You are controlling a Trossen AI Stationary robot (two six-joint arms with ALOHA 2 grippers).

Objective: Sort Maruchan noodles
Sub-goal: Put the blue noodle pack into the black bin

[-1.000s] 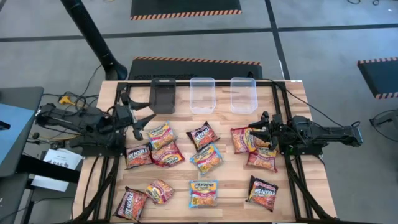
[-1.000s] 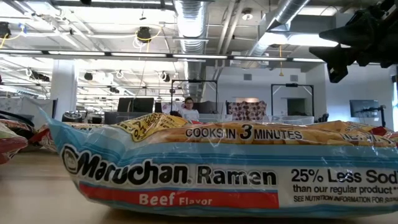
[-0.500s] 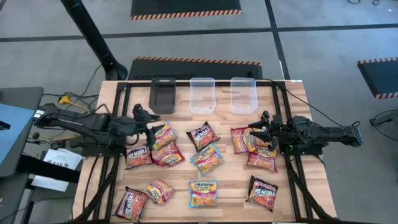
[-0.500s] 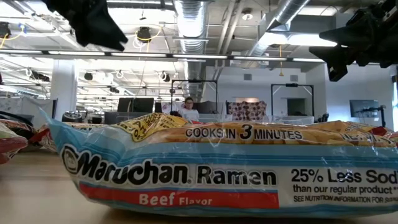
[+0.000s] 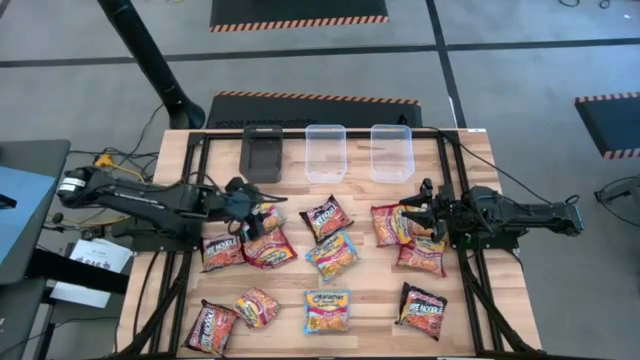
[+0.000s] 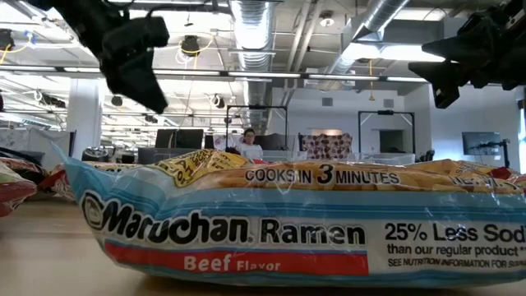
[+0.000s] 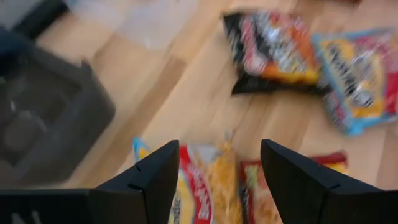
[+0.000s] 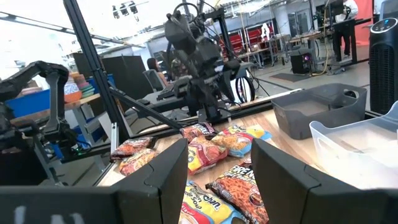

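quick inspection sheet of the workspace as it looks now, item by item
surface: wooden table, no spills seen
job's things: Maruchan noodles packets lie loose across the table; none in a bin
clutter: black bin and two clear bins at the far edge
grippers: left gripper open above a packet near the black bin; right gripper open over the right-hand packets
cables: loose cables left of the table
surroundings: person seated far behind, in the low view
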